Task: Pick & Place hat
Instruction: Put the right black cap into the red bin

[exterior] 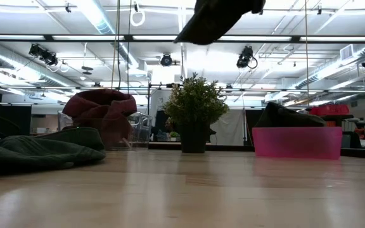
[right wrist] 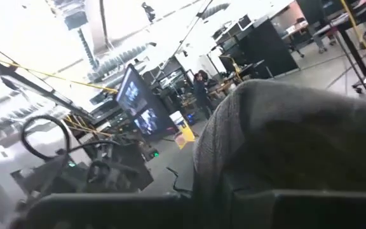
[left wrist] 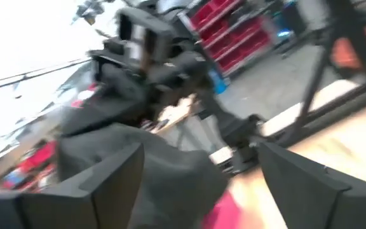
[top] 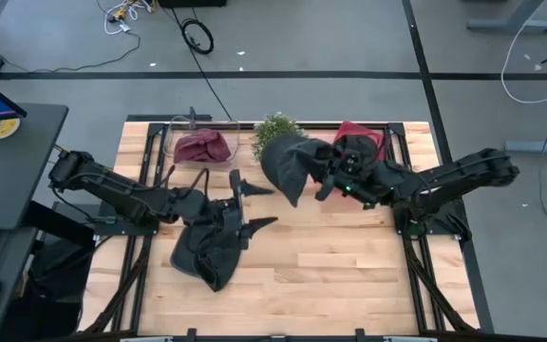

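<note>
My right gripper (top: 323,180) is shut on a dark grey hat (top: 288,163), held in the air over the middle of the table; the hat also shows at the top of the low view (exterior: 214,19) and in the right wrist view (right wrist: 297,140). My left gripper (top: 257,207) is open and empty, and points toward the table's right. Beneath its wrist a second dark hat (top: 207,252) lies flat on the table, seen also in the low view (exterior: 43,151). In the left wrist view the open fingers (left wrist: 107,184) frame my right gripper and its hat (left wrist: 132,146). My right gripper holds the dark grey hat by the edge that faces the table's right side (top: 310,177), coming at it level from that side. The fingers themselves are hidden by the cloth and the gripper body. The hat is lifted clear of the table and droops from the hold (exterior: 198,31).
A clear container (top: 177,152) at the far left holds a maroon hat (top: 202,147). A small potted plant (top: 275,128) stands at the far middle. A pink bin (exterior: 296,144) at the far right holds another dark hat (exterior: 290,116). Bare wood lies toward the near edge.
</note>
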Tool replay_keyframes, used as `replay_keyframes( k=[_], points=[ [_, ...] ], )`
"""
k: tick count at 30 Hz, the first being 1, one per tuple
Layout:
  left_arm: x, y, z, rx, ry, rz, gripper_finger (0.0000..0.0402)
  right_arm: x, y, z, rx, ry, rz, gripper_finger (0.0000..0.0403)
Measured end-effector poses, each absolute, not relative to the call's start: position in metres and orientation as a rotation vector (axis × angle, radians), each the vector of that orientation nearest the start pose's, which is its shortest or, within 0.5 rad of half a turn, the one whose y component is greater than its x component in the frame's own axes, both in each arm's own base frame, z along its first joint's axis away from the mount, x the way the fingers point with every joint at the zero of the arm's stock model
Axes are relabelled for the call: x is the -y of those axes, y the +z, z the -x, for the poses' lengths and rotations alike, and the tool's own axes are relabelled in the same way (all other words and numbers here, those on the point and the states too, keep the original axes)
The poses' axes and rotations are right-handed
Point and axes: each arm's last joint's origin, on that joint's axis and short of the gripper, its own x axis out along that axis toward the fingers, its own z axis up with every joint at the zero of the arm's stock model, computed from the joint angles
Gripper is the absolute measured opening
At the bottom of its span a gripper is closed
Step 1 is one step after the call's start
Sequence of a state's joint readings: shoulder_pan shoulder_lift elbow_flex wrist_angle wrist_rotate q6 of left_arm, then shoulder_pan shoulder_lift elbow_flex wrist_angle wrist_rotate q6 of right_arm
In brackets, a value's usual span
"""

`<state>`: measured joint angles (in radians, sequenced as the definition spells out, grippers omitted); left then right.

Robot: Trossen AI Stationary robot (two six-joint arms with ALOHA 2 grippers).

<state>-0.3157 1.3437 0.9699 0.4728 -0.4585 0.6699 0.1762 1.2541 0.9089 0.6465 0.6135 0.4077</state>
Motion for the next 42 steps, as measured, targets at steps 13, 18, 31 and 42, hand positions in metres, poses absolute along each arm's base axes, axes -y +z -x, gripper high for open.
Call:
replay_keyframes(
  k=[13, 18, 31, 42],
  points=[
    [0.083, 0.312, -0.314, -0.07, 0.389, -0.708, 0.0324, -0.016, 0.334, -0.302, 0.414, -0.43, -0.517, 0.0019],
    [0.085, 0.301, -0.329, -0.056, 0.612, -0.765, 0.0324, -0.015, 0.327, -0.309, 0.406, -0.435, -0.518, 0.0019],
    [0.08, 0.308, -0.38, -0.266, 0.929, -0.785, 0.0323, -0.014, 0.327, -0.31, 0.418, -0.432, -0.538, 0.002],
    [0.081, 0.305, -0.377, -0.404, 1.046, -0.794, 0.03, -0.015, 0.325, -0.31, 0.368, -0.423, -0.472, 0.0019]
  ],
)
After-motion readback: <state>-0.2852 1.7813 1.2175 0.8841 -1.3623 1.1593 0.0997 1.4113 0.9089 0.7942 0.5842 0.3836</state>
